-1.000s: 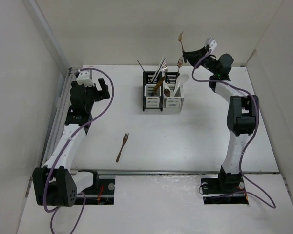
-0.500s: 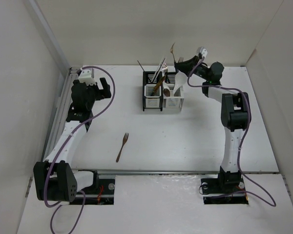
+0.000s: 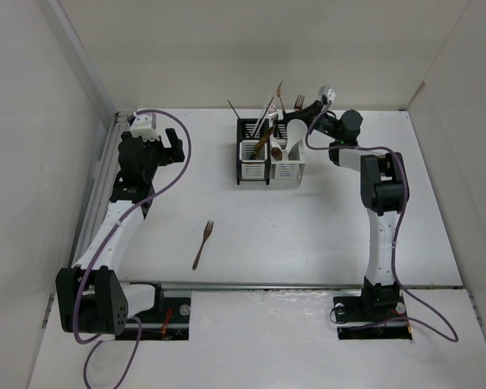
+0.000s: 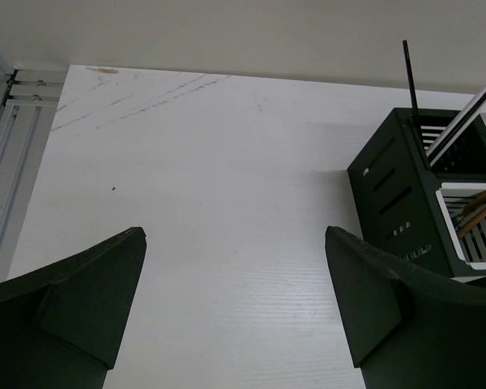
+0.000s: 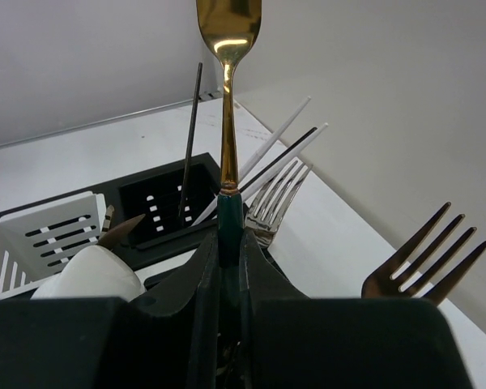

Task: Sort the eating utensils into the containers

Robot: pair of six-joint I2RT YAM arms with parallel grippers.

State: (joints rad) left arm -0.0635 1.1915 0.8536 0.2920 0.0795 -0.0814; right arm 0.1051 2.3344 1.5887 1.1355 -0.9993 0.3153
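My right gripper (image 3: 298, 116) is shut on the dark green handle of a gold spoon (image 3: 279, 87) and holds it upright over the back right of the two joined caddies (image 3: 269, 154). In the right wrist view the gripper (image 5: 230, 235) clamps the handle, with the spoon bowl (image 5: 228, 23) pointing up. Below it are a silver fork (image 5: 275, 197), black and white chopsticks (image 5: 189, 138), a white ceramic spoon (image 5: 89, 275) and a copper fork (image 5: 425, 258). A brown fork (image 3: 203, 243) lies alone on the table. My left gripper (image 3: 151, 150) is open and empty, far left of the caddies.
The left wrist view has bare white table between my open fingers (image 4: 97, 300), with the dark caddy frame (image 4: 401, 198) and a black chopstick (image 4: 410, 81) at the right. White walls enclose the table at the back and sides. A metal rail (image 3: 105, 186) runs along the left edge.
My right gripper has moved left and down with the gold spoon, from beside the caddies to over them. The left arm has barely moved.
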